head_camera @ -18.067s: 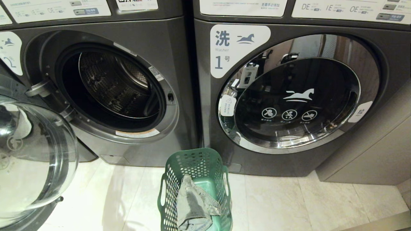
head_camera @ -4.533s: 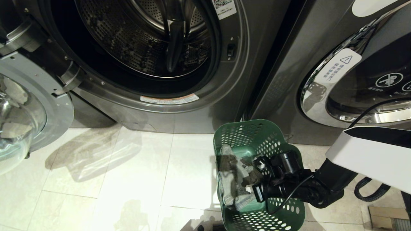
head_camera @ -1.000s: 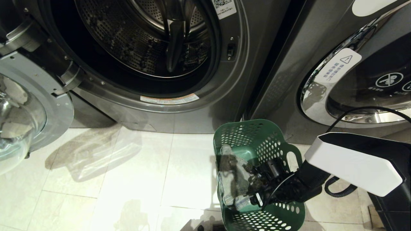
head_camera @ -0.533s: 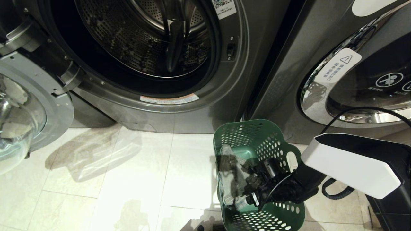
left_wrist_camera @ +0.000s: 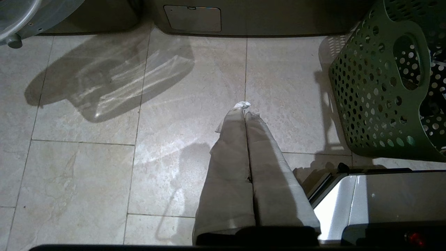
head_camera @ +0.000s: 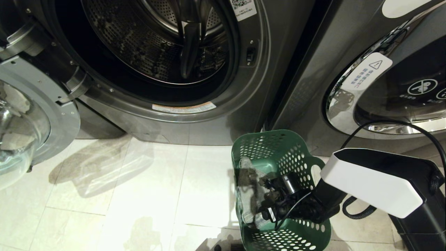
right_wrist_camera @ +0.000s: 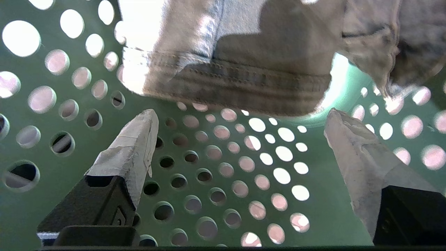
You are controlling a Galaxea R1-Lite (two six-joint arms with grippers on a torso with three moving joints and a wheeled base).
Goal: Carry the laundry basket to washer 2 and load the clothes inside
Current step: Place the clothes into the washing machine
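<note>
Green perforated plastic surrounds the action: the laundry basket [head_camera: 278, 158] stands on the pale floor tiles [head_camera: 139, 195], near the foot of the two machines, roughly below the seam between them. Inside it lie the clothes [head_camera: 249, 195], a faded grey-green garment bunched against the basket's left wall. The right gripper [head_camera: 268, 204] is lowered into the basket beside the garment; in the right wrist view its taped fingertips [right_wrist_camera: 139, 136] stand spread wide, with the garment's stitched hem [right_wrist_camera: 237, 83] just beyond them and nothing pinched between them. The right arm's white cover [head_camera: 369, 183] reaches in from the right.

Washer 2 [head_camera: 167, 115] stands at the far left with its mouth uncovered, the perforated steel drum [head_camera: 146, 45] bare to view, and its glass door [head_camera: 21, 118] swung out to the left. The neighbouring washer [head_camera: 313, 94] at the far right has its chrome-rimmed door closed.

The left gripper [left_wrist_camera: 245, 108] hangs parked over the floor tiles left of the basket, its wrapped fingers pressed together and holding nothing.
</note>
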